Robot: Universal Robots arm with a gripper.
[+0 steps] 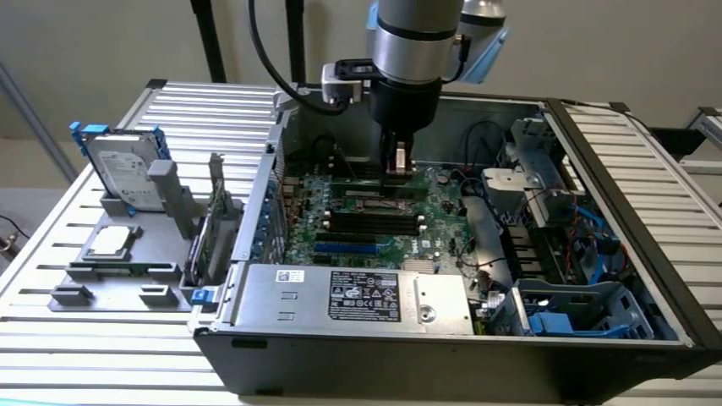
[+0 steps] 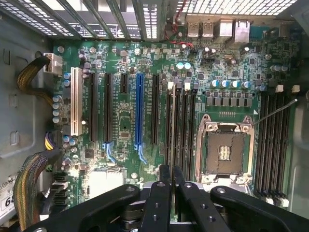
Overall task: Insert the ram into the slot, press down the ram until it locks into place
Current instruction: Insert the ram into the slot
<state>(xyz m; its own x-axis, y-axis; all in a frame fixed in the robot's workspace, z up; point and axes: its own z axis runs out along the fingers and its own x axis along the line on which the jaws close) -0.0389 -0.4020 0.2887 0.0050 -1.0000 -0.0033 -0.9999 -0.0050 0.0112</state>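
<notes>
My gripper (image 1: 397,169) reaches down into the open computer case over the green motherboard (image 1: 440,228). In the wrist view its black fingers (image 2: 163,186) stand close together, shut on the ram (image 2: 173,130), a thin stick seen edge-on. The ram lies in line with the black memory slots (image 2: 180,125) that have pale end clips, beside the square silver CPU socket (image 2: 225,150). Whether the ram touches a slot I cannot tell. A second group of black slots (image 2: 273,140) lies beyond the socket. In the exterior view, black slots (image 1: 373,224) run across the board in front of the gripper.
A long blue slot (image 2: 139,111) and a white slot (image 2: 75,101) lie beside the memory slots. A silver power supply (image 1: 350,292) fills the case front, and a blue drive cage (image 1: 576,313) the exterior view's right. Outside, a hard drive (image 1: 118,173) and an upright green card (image 1: 215,228) stand.
</notes>
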